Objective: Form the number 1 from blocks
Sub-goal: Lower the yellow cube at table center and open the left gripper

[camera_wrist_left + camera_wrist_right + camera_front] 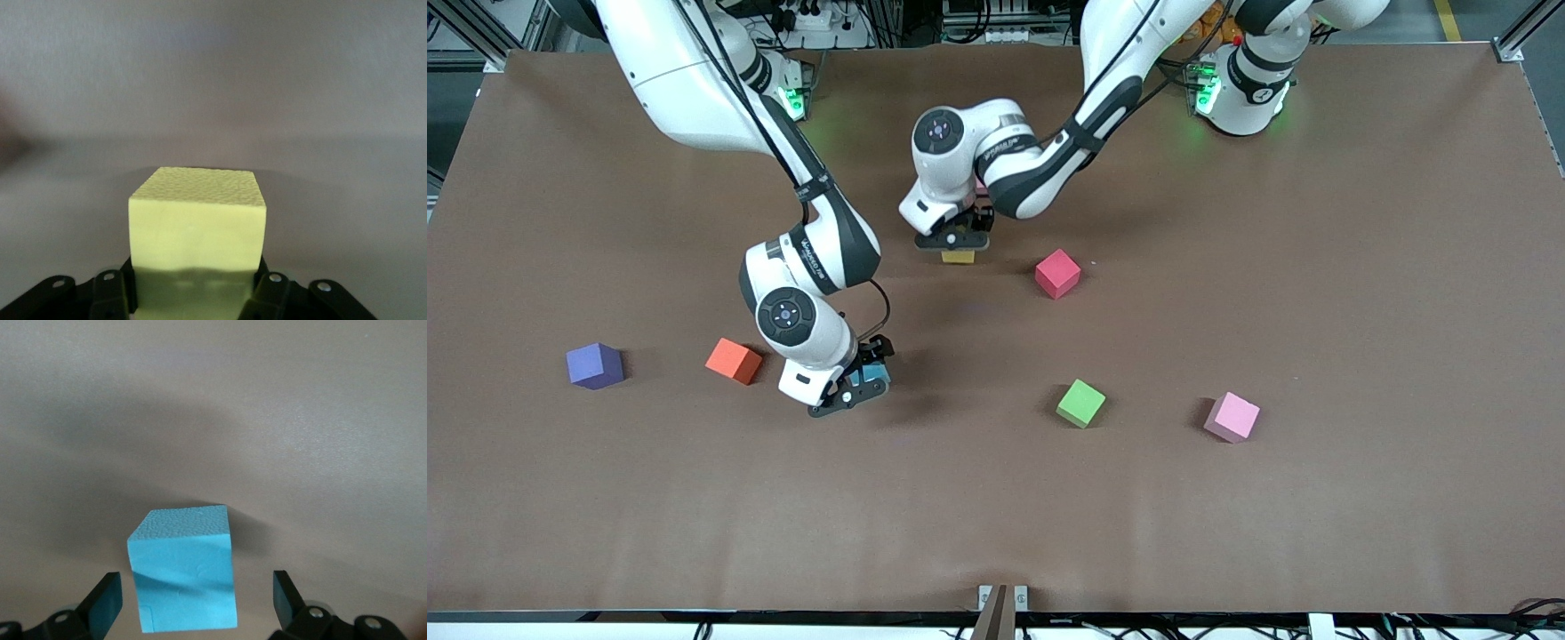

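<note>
My left gripper (958,242) (193,293) is shut on the yellow block (958,257) (197,227), its fingers pressed against two opposite sides, low at the table's middle. The crimson block (1057,273) lies beside it, toward the left arm's end. My right gripper (863,384) (195,597) hovers open above the sky-blue block (869,374) (183,580), which rests on the table. The orange block (734,361) lies close by, toward the right arm's end. The pink block (1232,417) sits toward the left arm's end.
A green cube (1081,403) lies between the sky-blue and pink blocks. A purple cube (595,365) sits past the orange block toward the right arm's end. The brown table (996,516) is bare nearer the front camera.
</note>
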